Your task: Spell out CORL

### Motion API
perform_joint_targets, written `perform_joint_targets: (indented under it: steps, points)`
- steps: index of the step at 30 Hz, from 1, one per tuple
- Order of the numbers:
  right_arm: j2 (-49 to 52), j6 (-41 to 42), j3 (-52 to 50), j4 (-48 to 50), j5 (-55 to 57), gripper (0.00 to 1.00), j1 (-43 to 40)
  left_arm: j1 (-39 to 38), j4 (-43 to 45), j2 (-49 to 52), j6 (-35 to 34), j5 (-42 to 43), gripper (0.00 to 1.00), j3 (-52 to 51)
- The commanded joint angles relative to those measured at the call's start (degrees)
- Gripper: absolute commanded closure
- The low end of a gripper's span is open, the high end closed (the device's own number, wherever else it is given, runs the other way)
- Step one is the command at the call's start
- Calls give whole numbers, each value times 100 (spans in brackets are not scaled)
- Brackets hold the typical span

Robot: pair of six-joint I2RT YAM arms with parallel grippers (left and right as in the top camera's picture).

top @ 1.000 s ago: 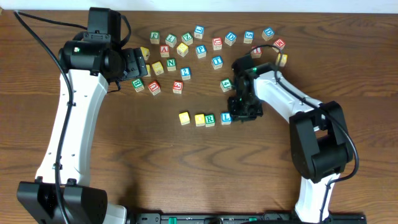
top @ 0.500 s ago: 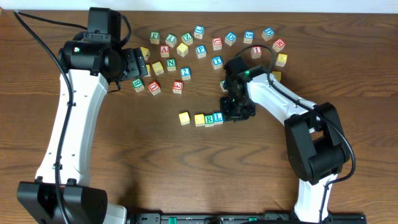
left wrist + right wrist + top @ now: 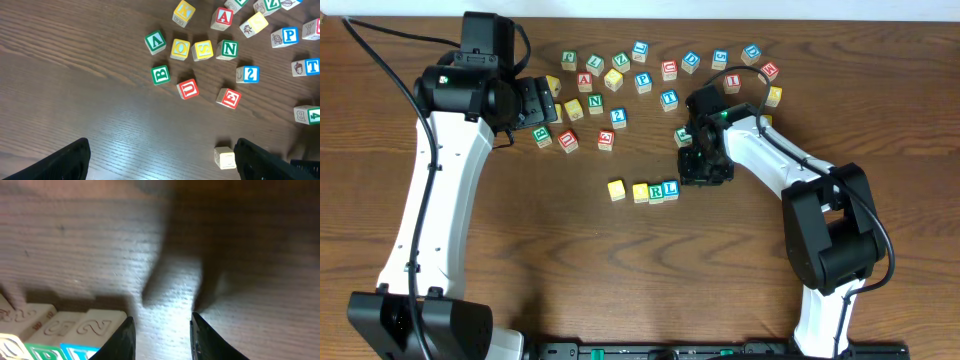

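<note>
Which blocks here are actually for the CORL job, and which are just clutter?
For the job (row at mid-table):
- left yellow-top block
- second yellow-top block
- green R block
- blue L block

Lying about:
- red A block
- green N block
- red U block
- remaining scattered blocks at the far side

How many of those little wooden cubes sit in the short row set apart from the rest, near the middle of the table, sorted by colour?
Yellow-topped cubes: 2
Green-framed R cube: 1
Blue-framed L cube: 1
Total: 4
</note>
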Motion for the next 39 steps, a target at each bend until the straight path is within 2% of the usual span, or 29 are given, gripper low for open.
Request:
perform_joint_targets:
  steps: [1, 15, 23, 30, 39]
  points:
    - [26, 96, -35, 46, -37, 69, -2, -13, 42, 39, -28, -31, 9, -94]
    - [26, 181, -44, 127, -33, 69, 254, -13, 109, 44, -162, -26, 9, -341]
    - [26, 223, -44, 144, -33, 69, 260, -52, 334, 44, -330, 35, 9, -994]
    - [26, 223, -44, 203, -33, 69, 254, -422, 748, 44, -328, 37, 10, -1565]
    - [26, 444, -44, 203, 188, 69, 251, -608, 800, 44, -328, 273, 24, -2094]
